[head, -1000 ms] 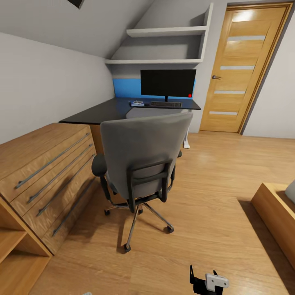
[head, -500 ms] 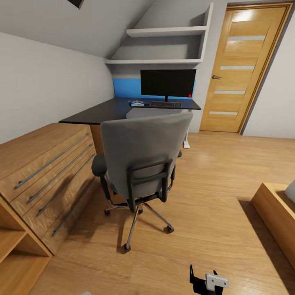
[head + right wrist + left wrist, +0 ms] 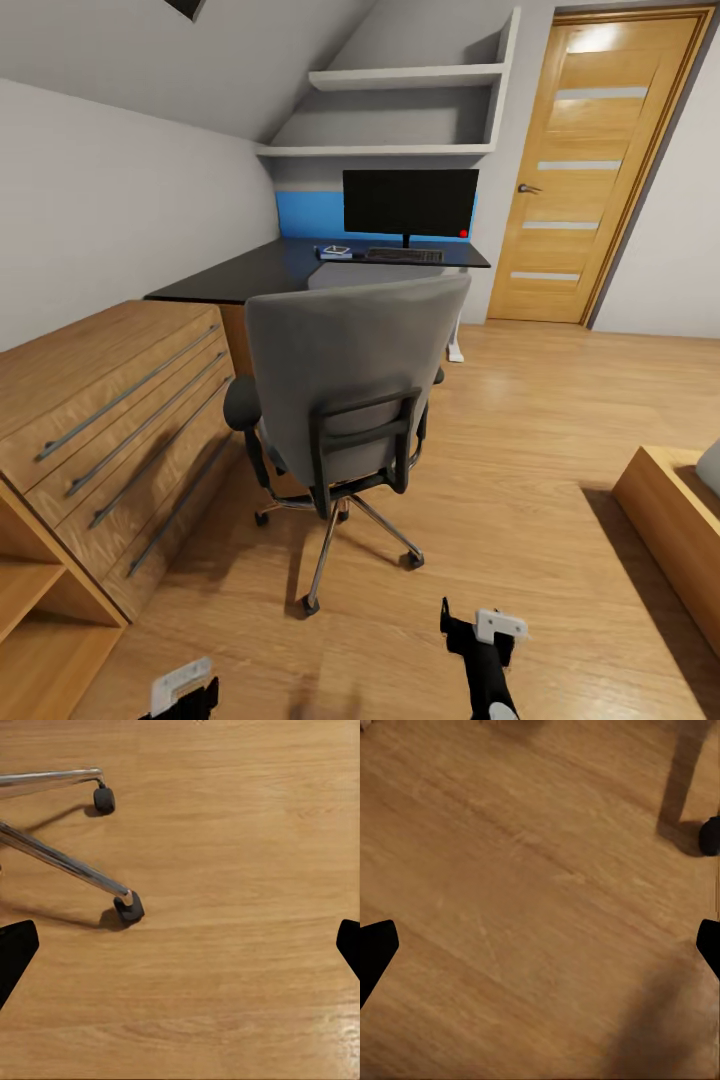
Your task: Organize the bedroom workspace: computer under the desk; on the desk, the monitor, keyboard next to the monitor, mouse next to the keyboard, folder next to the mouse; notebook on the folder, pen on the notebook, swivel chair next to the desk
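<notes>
The grey swivel chair (image 3: pixel 350 390) stands mid-room with its tall back toward me, hiding its seat and the folder. Behind it is the black-topped desk (image 3: pixel 240 275) with a blue back panel. The monitor (image 3: pixel 410 203) stands on the desk and the keyboard (image 3: pixel 403 255) lies in front of it. A small pale item (image 3: pixel 335 251) lies left of the keyboard, too small to name. My left gripper (image 3: pixel 185 690) (image 3: pixel 540 945) and right gripper (image 3: pixel 475 630) (image 3: pixel 180 949) hang low over the floor, both open and empty. Chrome chair legs with castors (image 3: pixel 129 907) lie ahead of the right gripper.
A light wooden chest (image 3: pixel 120 420) with long bar handles lines the left wall beside the chair. A wooden door (image 3: pixel 600 160) is at the back right, wall shelves (image 3: pixel 400 110) hang above the desk, and a low wooden frame (image 3: pixel 680 520) juts in at right. Open floor lies right of the chair.
The right gripper has risen and shifted left in the head view, and the left gripper has come up into view at the bottom. Chair and desk have not moved.
</notes>
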{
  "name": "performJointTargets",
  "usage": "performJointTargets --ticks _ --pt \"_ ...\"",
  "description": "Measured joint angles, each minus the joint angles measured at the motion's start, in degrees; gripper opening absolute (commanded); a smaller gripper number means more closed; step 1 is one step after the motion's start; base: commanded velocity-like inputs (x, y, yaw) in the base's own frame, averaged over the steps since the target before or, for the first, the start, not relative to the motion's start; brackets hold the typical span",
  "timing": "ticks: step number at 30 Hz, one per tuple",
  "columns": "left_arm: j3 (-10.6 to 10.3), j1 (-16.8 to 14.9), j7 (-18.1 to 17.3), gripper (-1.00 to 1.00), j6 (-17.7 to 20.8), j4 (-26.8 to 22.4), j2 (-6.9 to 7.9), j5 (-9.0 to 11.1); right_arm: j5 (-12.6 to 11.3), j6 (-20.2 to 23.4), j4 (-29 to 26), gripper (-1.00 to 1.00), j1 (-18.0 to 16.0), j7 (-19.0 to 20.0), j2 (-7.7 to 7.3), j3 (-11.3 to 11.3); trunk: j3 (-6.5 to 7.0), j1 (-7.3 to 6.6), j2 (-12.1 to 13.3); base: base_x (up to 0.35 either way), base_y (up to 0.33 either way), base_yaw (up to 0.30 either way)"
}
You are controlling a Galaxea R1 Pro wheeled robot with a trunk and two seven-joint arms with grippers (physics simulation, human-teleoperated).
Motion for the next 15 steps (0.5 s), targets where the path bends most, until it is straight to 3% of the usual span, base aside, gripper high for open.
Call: performJointTargets --ticks 4,9,12,15 --pt "0.0 -3.9 0.6 1.0 6.6 -1.2 -0.05 -0.1 0.4 5.3 -6.6 1.0 -1.1 -2.2 0.0 0.0 0.0 0.0 0.0 0.0 0.0 0.0" --pt "-0.3 -9.4 5.1 1.0 11.8 -1.7 -0.13 -0.2 3.2 11.2 -14.5 1.0 -1.5 -2.8 0.08 0.4 0.0 0.0 0.0 0.0 0.0 0.0" --pt "-2.1 -13.7 8.6 1.0 15.9 -1.7 -0.09 -0.2 5.8 15.1 -19.8 1.0 -1.5 -3.0 0.12 0.6 0.01 0.0 0.0 0.0 0.0 0.0" --pt "-3.7 -17.8 10.1 1.0 20.9 -1.7 0.01 -0.2 6.9 17.1 -24.9 1.0 -1.5 -3.1 0.04 0.8 0.0 0.0 0.0 0.0 0.0 0.0"
